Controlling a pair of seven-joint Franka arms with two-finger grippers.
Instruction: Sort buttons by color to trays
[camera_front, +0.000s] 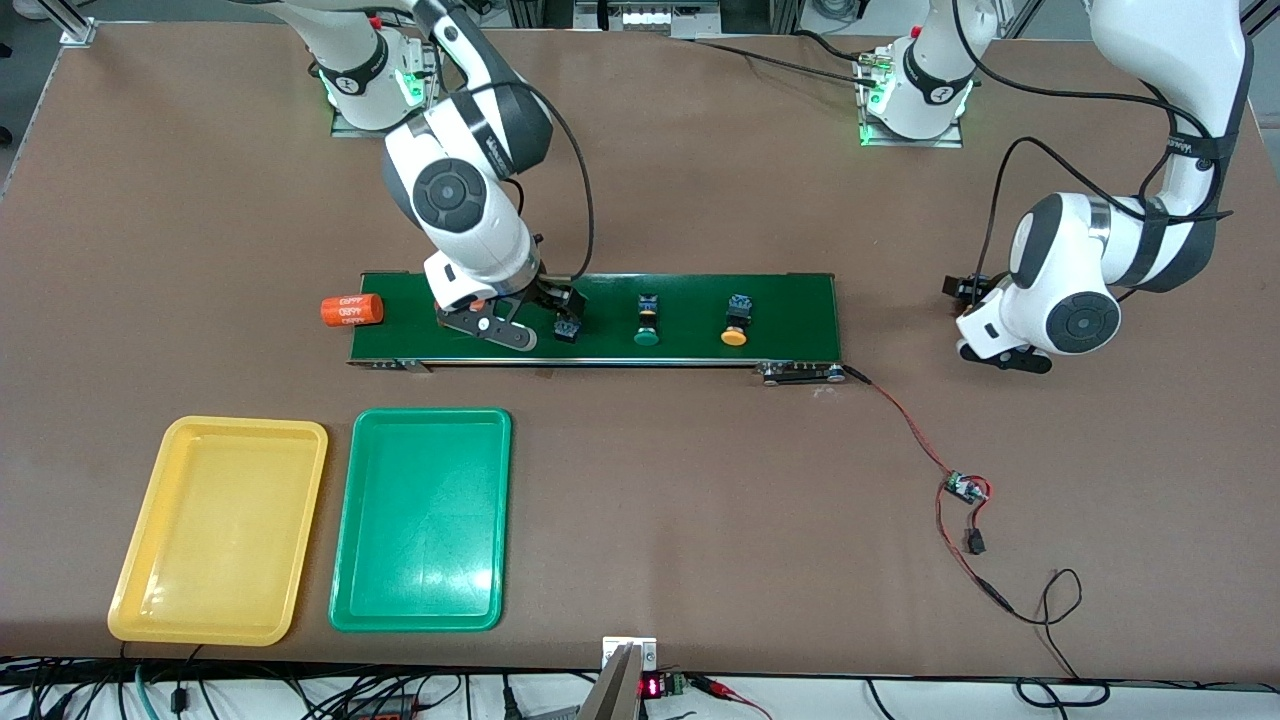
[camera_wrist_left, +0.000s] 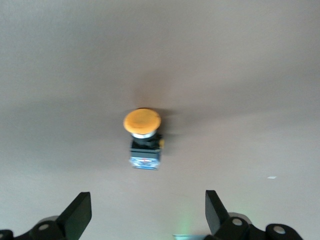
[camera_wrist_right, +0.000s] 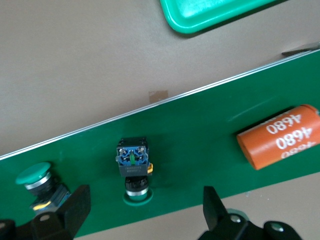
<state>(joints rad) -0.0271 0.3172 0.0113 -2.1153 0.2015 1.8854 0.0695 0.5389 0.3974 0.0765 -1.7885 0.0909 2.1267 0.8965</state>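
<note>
On the dark green conveyor belt (camera_front: 790, 305) lie a green-capped button (camera_front: 647, 326) and a yellow-capped button (camera_front: 735, 326). A third button (camera_front: 568, 328) lies there too; the right wrist view shows its green cap (camera_wrist_right: 134, 167). My right gripper (camera_front: 498, 328) is open above the belt by this button, fingers apart (camera_wrist_right: 145, 212). A second yellow-capped button (camera_wrist_left: 143, 137) lies on the bare table under my open left gripper (camera_wrist_left: 147, 215), which hangs low over the table at the left arm's end (camera_front: 1000, 355). The yellow tray (camera_front: 220, 530) and green tray (camera_front: 420, 520) are empty.
An orange cylinder marked 4680 (camera_front: 352, 310) lies at the belt's end toward the right arm, and another lies on the belt in the right wrist view (camera_wrist_right: 280, 135). A red-black cable with a small circuit board (camera_front: 962, 487) runs from the belt's other end toward the front edge.
</note>
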